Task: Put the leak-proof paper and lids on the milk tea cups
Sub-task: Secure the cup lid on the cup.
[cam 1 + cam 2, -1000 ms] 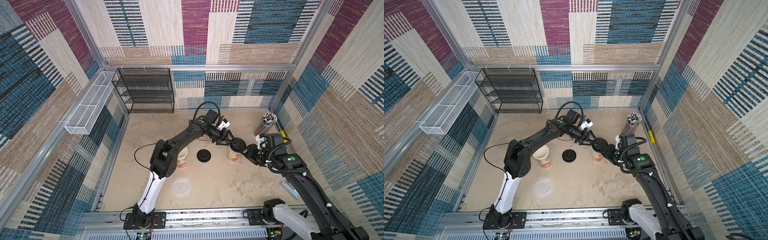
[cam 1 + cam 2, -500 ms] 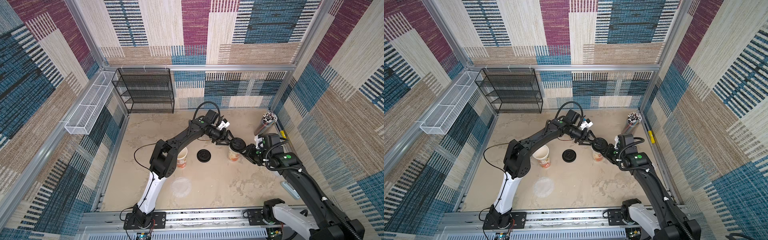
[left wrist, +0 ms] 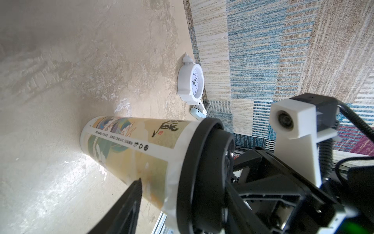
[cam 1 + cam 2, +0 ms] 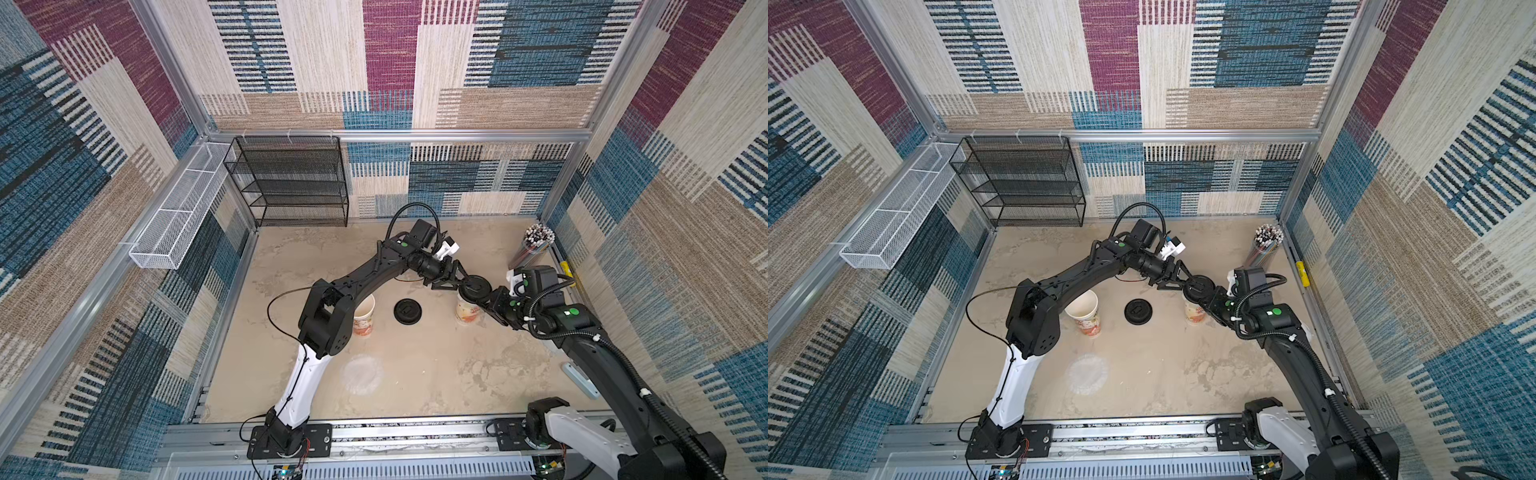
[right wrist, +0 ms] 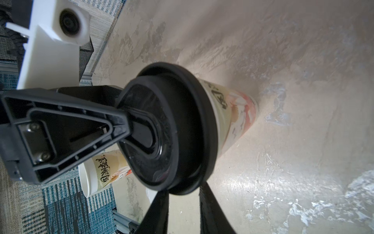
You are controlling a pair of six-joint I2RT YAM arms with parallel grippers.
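Nearest the front edge, in the lower middle of both top views, a disc (image 4: pixel 361 374) (image 4: pixel 1087 374) lies flat on the worktop (image 4: pixel 457 390), well apart from both pincers. Farther back, at mid-frame, the open cup (image 4: pixel 365 316) stands upright and uncovered, just beside the left arm's elbow. To its right a spare lid (image 4: pixel 407 310) lies on the worktop, between the two cups. Right of that stands the capped cup (image 4: pixel 466 312), upright, with a black lid (image 4: pixel 476 287) on its mouth. In the left wrist view a film (image 3: pixel 174 166) shows as a whitish band folded down over the cup's wall just under the lid's rim.

The right pincer (image 5: pixel 183 191) reaches in from the right of the top views. Its jaws stand a little apart with the lid's rim between them; whether they clamp it cannot be told. The left pincer (image 4: pixel 463 282) comes from the far side with its jaws apart. One finger (image 5: pixel 139 131) lies across the lid's top and the other finger (image 3: pixel 129 202) runs alongside the cup's wall; whether it squeezes cannot be told.

Beyond, by the right wall, stands a tumbler (image 4: pixel 532 247) of straws. A black rack (image 4: pixel 291 183) stands at the back wall, upper left of centre.
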